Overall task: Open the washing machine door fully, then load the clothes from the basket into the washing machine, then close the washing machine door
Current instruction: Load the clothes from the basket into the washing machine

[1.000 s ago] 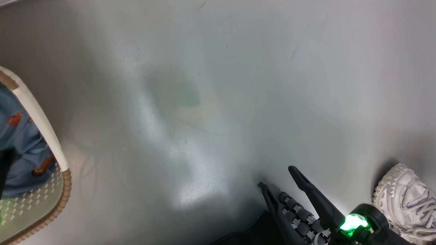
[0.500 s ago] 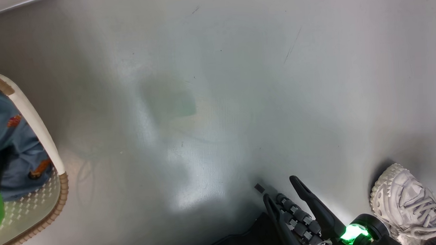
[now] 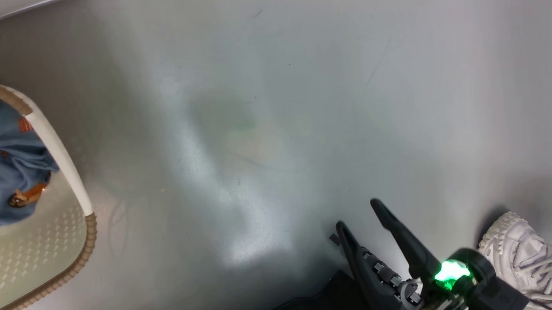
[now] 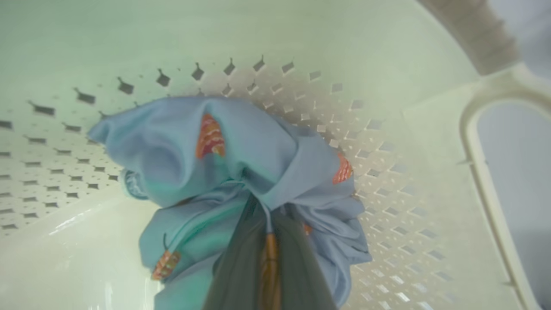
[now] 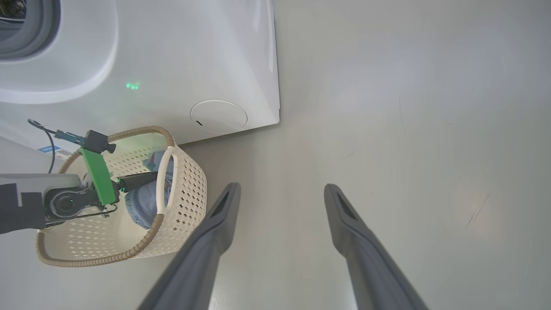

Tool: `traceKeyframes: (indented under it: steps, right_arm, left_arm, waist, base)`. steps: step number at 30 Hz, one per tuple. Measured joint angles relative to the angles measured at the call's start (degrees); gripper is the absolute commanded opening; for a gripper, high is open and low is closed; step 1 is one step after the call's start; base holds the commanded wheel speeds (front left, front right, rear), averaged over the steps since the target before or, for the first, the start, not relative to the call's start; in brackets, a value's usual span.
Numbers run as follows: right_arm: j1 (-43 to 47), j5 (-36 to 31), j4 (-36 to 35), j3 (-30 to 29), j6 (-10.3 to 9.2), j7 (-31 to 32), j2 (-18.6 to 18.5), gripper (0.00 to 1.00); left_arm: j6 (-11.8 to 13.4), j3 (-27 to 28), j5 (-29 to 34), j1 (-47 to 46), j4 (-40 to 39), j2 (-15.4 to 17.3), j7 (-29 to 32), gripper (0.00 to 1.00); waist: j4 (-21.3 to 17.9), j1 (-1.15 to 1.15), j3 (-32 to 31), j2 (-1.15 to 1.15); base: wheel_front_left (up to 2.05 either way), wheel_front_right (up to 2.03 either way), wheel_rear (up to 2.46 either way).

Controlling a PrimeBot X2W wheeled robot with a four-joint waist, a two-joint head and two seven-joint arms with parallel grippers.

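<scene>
Ok, left end effector (image 4: 267, 217) is clamping shut on the clothes (image 4: 193, 168): blue fabric with orange prints is bunching around the fingertips, and an orange-brown strip is running up between the two fingers. The gripped bundle is sitting inside the basket (image 5: 187, 193), against its perforated wall and close to the white handle (image 5: 165, 178). Whether the fabric is touching the basket bottom, can't tell.

Right end effector (image 5: 280, 187) is hanging open, fingers spread wide with nothing between them, over bare floor (image 3: 301, 102) to the right of the basket and well apart from it.

Basket is standing on the floor just in front of the washing machine (image 5: 172, 51), left of its round lower flap (image 5: 218, 116). Grey gasket (image 5: 23, 36) is showing at the machine's far left. A person's pale laced shoe (image 3: 532, 251) is resting on the floor just right of the right end effector.
</scene>
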Motion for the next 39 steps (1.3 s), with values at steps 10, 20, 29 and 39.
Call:
traceKeyframes:
  steps: [10, 20, 29, 39]
  right_arm:
    - [-4.2, 0.1, 2.1, -1.6, 0.0, 0.0, -0.1, 1.0]
    - [-7.5, -1.5, 5.8, -4.7, 0.0, 0.0, -0.3, 1.0]
    - [-8.8, -1.9, 9.6, -5.9, 0.0, 0.0, -0.5, 1.0]
    - [-9.9, -2.1, 14.4, -5.9, 0.0, 0.0, -0.8, 1.0]
  left_arm:
    - [0.0, 9.0, -2.0, 8.8, -10.1, -0.9, 0.0, 0.0]
    - [0.0, 14.6, -2.8, 13.9, -17.9, -5.5, 0.0, 0.0]
    - [0.0, 18.8, -1.7, 18.7, -21.2, -10.1, 0.0, 0.0]
    - [0.0, 21.5, -0.2, 22.6, -23.0, -14.2, 0.0, 0.0]
  waist:
    - [2.9, 0.0, -1.9, 0.0]
    - [7.9, 0.0, -7.3, 0.0]
    - [11.4, 0.0, -13.1, 0.0]
    - [15.1, 0.0, -21.7, 0.0]
  base:
    - [0.0, 0.0, 0.0]
    - [0.0, 0.0, 0.0]
    - [0.0, 0.0, 0.0]
    - [0.0, 0.0, 0.0]
